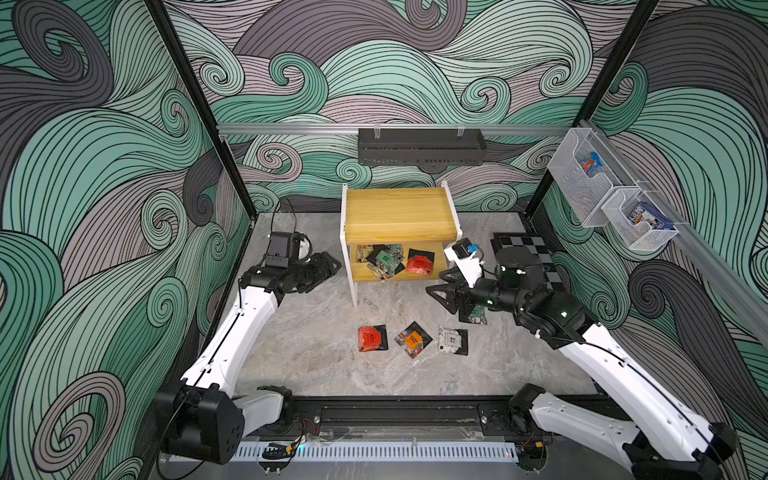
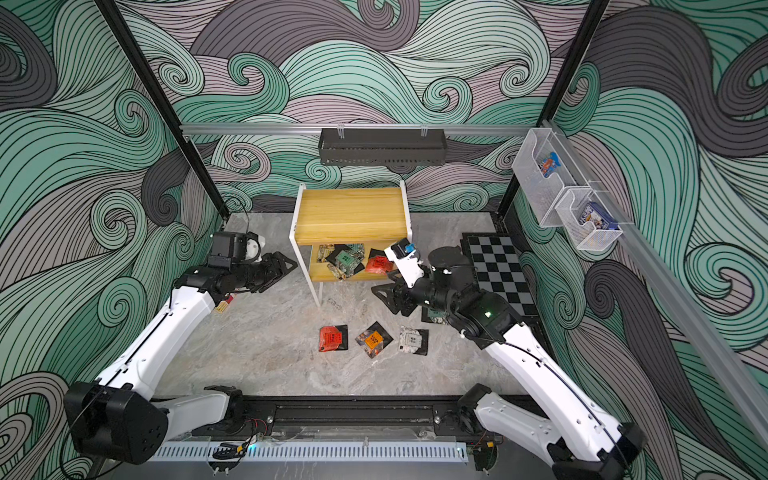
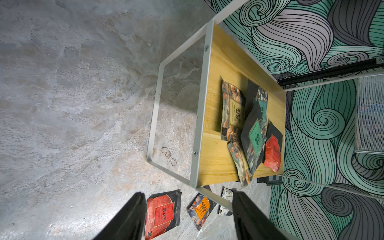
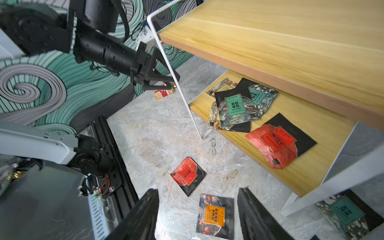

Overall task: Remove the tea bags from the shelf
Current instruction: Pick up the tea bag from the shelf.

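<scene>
The shelf (image 1: 399, 212) stands at the back middle of the table, its top board bare. On its lower board lie several tea bags, among them a green-labelled one (image 1: 384, 259) and a red one (image 4: 274, 143). On the table in front lie a red bag (image 1: 371, 337), an orange one (image 1: 412, 340) and a white one (image 1: 452, 340). A teal bag (image 4: 346, 212) lies beside the shelf's right leg. My left gripper (image 1: 328, 266) hovers open, left of the shelf, holding nothing. My right gripper (image 1: 434, 286) is open and empty at the shelf's front right corner, above the floor bags (image 4: 198, 189).
A red-and-yellow carton (image 4: 164, 94) lies on the table under the left arm. A checkerboard (image 1: 528, 253) sits at the back right. A black tray (image 1: 419, 147) hangs on the back wall. Two clear mesh bins (image 1: 590, 187) with blue packets hang on the right wall.
</scene>
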Controlling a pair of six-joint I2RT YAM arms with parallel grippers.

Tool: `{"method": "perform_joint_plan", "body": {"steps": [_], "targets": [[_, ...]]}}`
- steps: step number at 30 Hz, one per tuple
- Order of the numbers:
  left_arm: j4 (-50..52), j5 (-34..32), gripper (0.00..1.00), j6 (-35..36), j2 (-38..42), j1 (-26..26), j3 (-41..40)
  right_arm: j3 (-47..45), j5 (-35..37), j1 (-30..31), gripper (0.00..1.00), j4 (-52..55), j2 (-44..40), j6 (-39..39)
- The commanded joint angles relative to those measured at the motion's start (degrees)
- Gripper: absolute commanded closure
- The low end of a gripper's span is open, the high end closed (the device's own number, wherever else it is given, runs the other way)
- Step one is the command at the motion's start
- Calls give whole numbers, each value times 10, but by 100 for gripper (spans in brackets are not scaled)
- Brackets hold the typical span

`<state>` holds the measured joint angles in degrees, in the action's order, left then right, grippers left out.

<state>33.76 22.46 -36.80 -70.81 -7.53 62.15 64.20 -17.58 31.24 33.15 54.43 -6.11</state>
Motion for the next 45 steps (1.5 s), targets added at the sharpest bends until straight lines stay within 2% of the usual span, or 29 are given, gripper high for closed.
{"method": "perform_joint_plan", "body": {"steps": [1, 5, 11, 17, 22, 29, 36, 45], "targets": [[-27, 52, 30, 7, -28, 13, 30, 11, -68, -60, 36, 17, -11, -55], [-57, 103, 28, -7, -68, 27, 39, 6, -112, -126, 36, 16, -16, -85], [-81, 165, 24, -13, -140, 34, 75, -16, -79, -168, 35, 14, -29, -106], [-29, 217, 22, 8, -228, 34, 166, -54, -29, -224, 33, -1, -42, -141], [5, 226, 22, 20, -284, 30, 214, -102, -30, -251, 33, -41, -46, -180], [38, 223, 22, 36, -328, 13, 254, -140, -17, -266, 33, -66, -24, -188], [48, 215, 22, 44, -351, -3, 270, -170, -30, -275, 33, -95, -11, -203], [61, 193, 27, 56, -373, -11, 277, -191, -30, -279, 33, -103, -16, -203]]}}
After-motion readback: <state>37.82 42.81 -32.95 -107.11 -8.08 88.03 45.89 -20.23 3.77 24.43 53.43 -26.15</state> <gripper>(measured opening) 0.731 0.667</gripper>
